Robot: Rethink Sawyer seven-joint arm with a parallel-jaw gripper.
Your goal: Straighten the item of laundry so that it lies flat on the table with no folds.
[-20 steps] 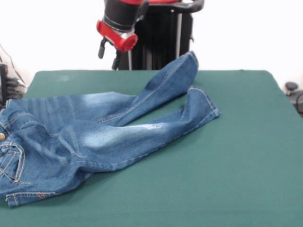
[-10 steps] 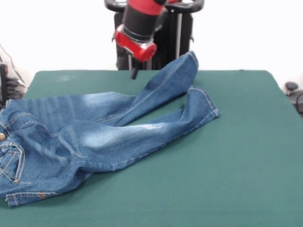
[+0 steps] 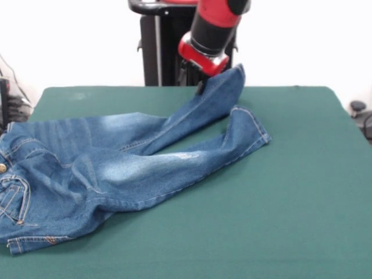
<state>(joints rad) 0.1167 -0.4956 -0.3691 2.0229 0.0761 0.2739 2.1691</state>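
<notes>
Dark green cloth covers a wide bench (image 3: 279,203) set against a plain white wall. At the far edge, the red and black arm (image 3: 212,32) comes down from above, and its hand (image 3: 200,87) shows as two dark, spread fingers below the red collar, just behind the raised hem of one jeans leg; it is open. A second ago the arm hung further left, clear of the denim, and half a second ago it was midway; it now sits close against that hem. The jeans (image 3: 116,168), small and blue with faded thighs and tan stitching, have not shifted. Their waistband lies at the left edge, where a metal button (image 3: 2,168) shows. Both legs run to the right: the far leg (image 3: 203,104) slopes up to a lifted hem near the bench's back edge, and the near leg (image 3: 232,142) lies lower, its cuff turned up. Folds and wrinkles cross the seat and thighs.
</notes>
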